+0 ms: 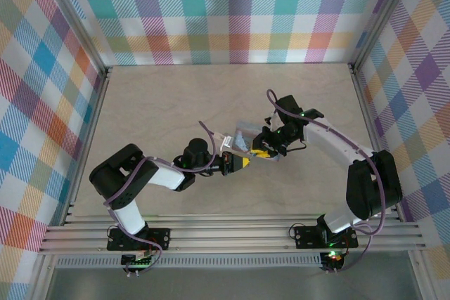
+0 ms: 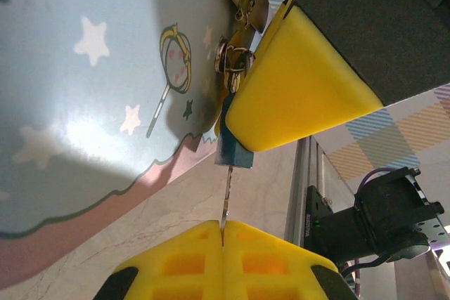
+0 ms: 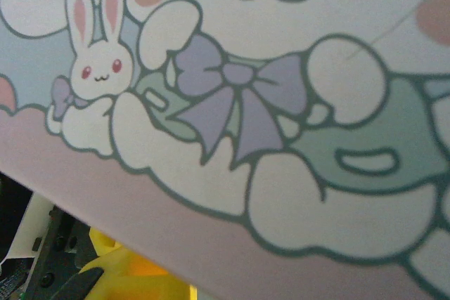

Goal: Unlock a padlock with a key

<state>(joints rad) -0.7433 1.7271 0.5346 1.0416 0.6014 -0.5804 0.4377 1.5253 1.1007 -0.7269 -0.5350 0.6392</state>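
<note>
In the left wrist view my left gripper point(image 2: 223, 235) is shut on the thin pale key point(image 2: 226, 198). The key's blade runs straight up into the small dark bluish padlock point(image 2: 234, 154). The padlock hangs from the metal hasp point(image 2: 235, 57) of the pale blue tin point(image 2: 84, 103). One yellow finger point(image 2: 295, 82) of my right gripper lies pressed over the padlock's upper part; the second finger is hidden behind it. From above, the left gripper point(image 1: 243, 161) and right gripper point(image 1: 261, 150) meet tip to tip at the tin's point(image 1: 246, 133) near edge.
The tin's cartoon-printed face point(image 3: 267, 103) sits very close to the right wrist camera. An aluminium rail point(image 2: 304, 194) runs along the table edge, with the right arm's base point(image 2: 380, 216) behind it. Checked walls point(image 1: 232, 12) enclose the beige table point(image 1: 162, 103).
</note>
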